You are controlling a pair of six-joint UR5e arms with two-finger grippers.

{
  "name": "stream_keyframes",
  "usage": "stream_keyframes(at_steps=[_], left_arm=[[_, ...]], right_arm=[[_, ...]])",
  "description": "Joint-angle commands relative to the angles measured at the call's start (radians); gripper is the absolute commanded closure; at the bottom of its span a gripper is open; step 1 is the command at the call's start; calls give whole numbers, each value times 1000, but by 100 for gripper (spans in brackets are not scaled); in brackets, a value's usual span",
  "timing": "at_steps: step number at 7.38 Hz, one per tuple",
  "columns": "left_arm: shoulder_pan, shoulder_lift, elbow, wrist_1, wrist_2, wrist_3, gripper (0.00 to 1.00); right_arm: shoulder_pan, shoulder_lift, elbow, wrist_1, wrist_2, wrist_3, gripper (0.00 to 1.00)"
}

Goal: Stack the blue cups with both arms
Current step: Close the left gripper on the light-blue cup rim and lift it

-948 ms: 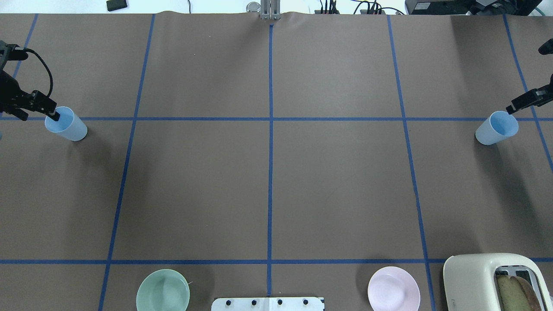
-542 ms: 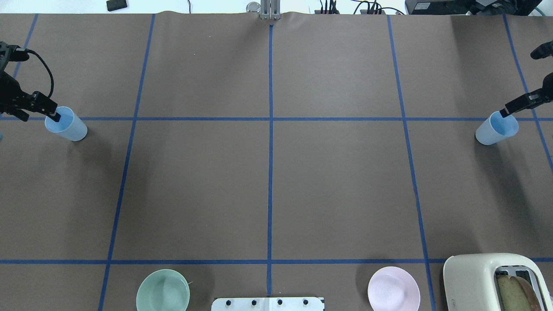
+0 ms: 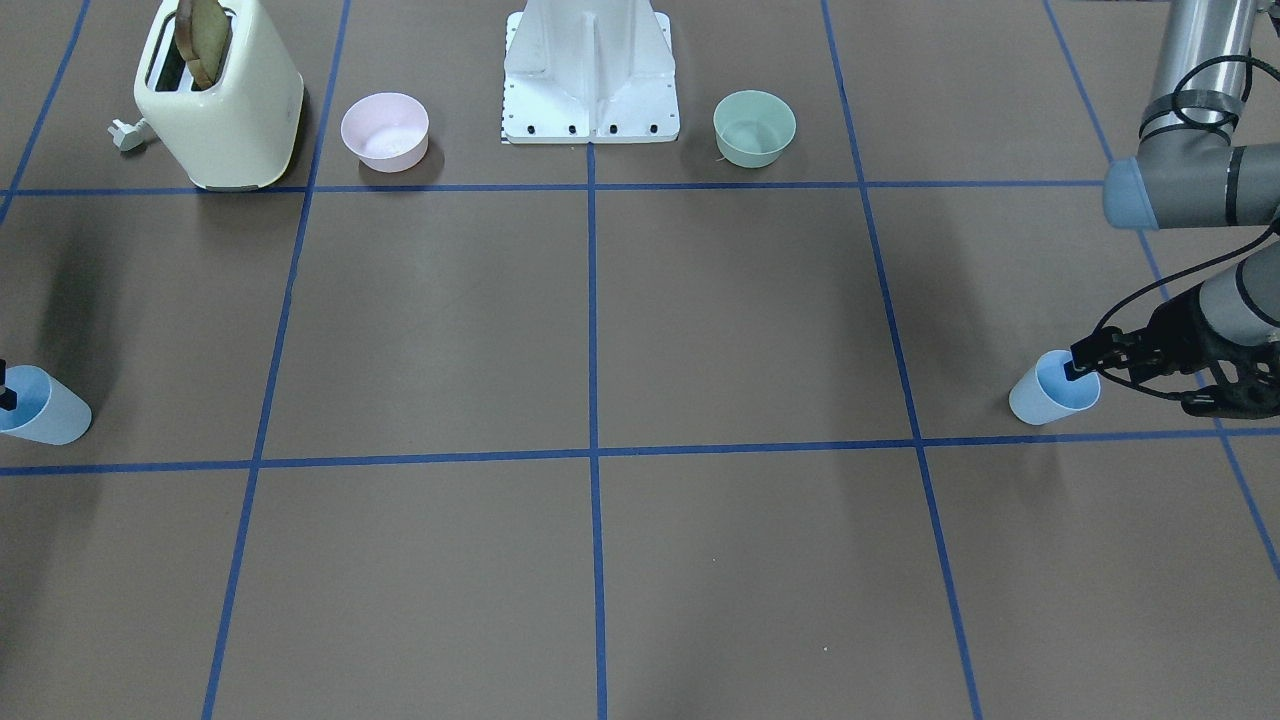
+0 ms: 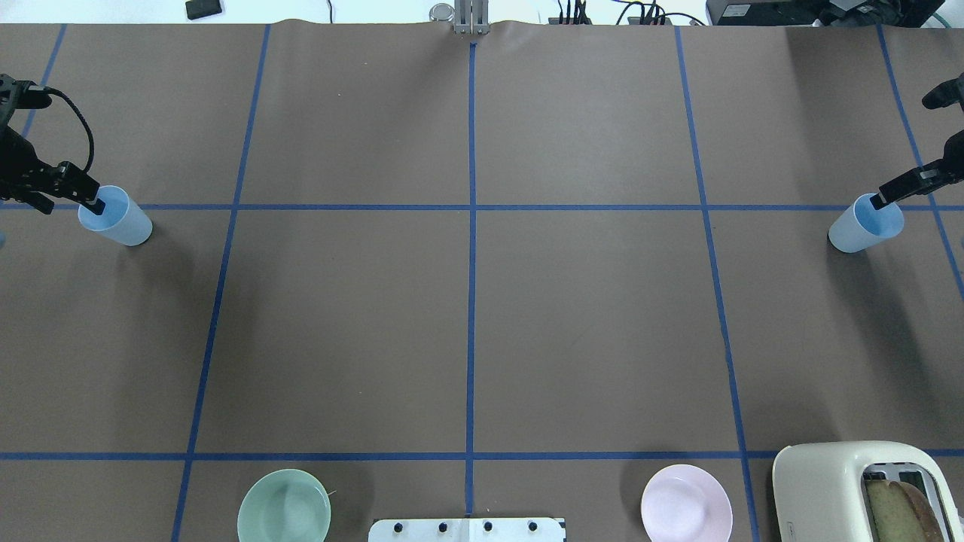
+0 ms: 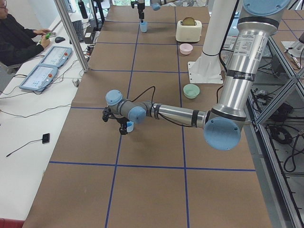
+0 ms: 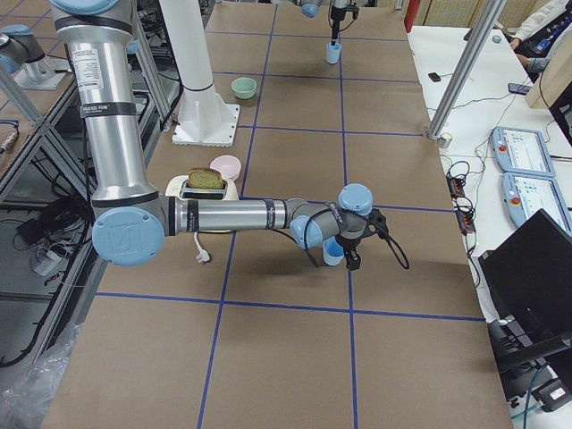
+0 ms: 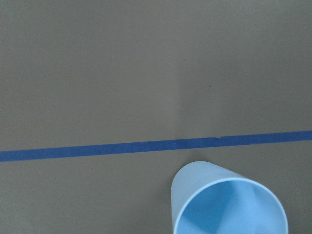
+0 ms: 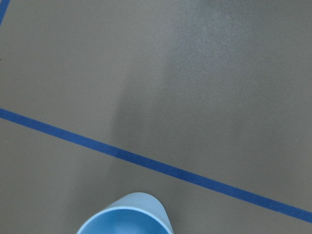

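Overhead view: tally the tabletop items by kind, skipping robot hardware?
Blue cups: 2, left cup and right cup
Bowls: 2, green bowl and pink bowl
Toaster: 1
Bread slice in the toaster: 1
Total: 6

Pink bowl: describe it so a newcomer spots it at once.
Find the white base stand at the robot's edge of the table. The pink bowl sits on the robot's right of it, between the stand and the cream toaster. The only other bowl, on the stand's other side, is green.
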Motion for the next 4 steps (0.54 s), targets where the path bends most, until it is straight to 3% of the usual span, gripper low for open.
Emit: stream_keyframes(at_steps=[1,3,4], left_arm=[[16,1,3,0,-2,-1,31],[27,1,3,0,-2,1,42],[28,1,4,0,-2,1,58]], right_arm=[[-4,-1,0,0,0,-1,2],[-5,-1,0,0,0,1,1],[-4,1,0,0,0,1,1]])
